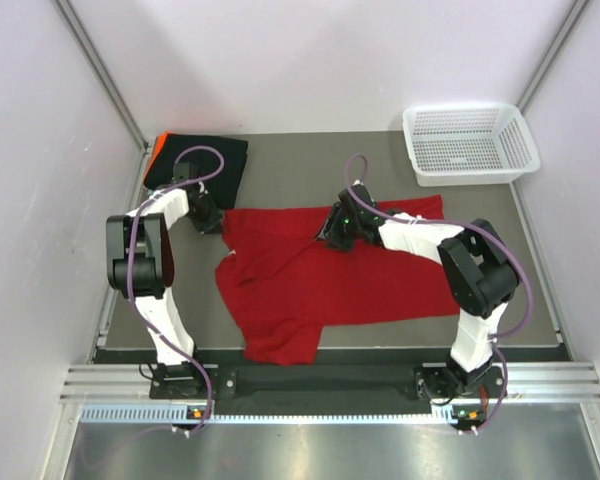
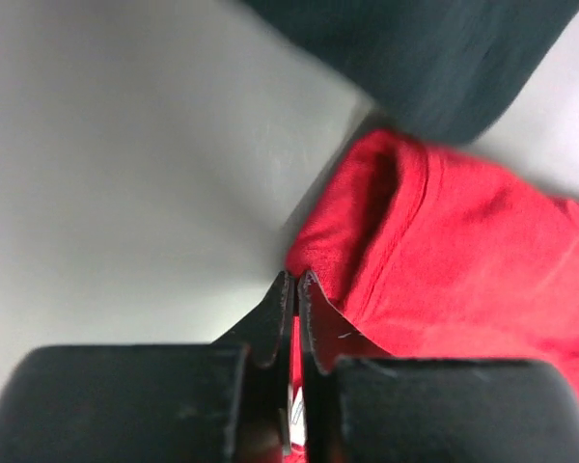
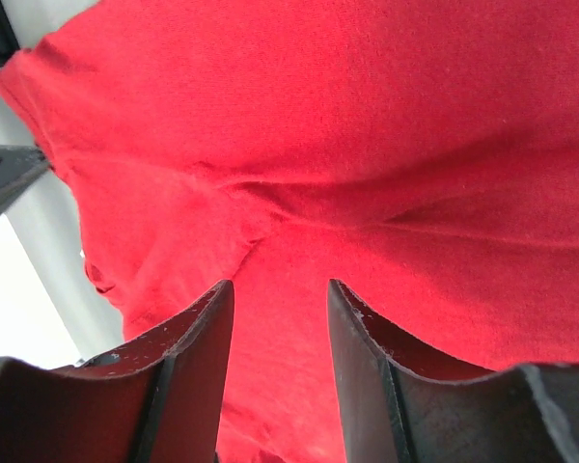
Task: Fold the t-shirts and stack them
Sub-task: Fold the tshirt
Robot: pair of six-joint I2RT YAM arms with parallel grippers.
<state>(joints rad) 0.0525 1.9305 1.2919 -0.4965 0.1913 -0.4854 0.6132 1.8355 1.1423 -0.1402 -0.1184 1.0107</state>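
Grey counter [image 1: 380, 170], walled in white, is shown with the red t-shirt [image 1: 350, 285] spread across its middle, while the black t-shirt [image 1: 205, 160] is seen folded at the far left corner over an orange edge [image 1: 156, 152], apparently the stack to be joined. The left gripper [image 1: 208, 222] is pressed together on the red t-shirt's far left corner, seemingly for a fold, and the right gripper [image 1: 332, 232] is held spread over mid-cloth, pinching nothing. That pinch is revealed only by the two wrist views; from above it is masked by the arm.
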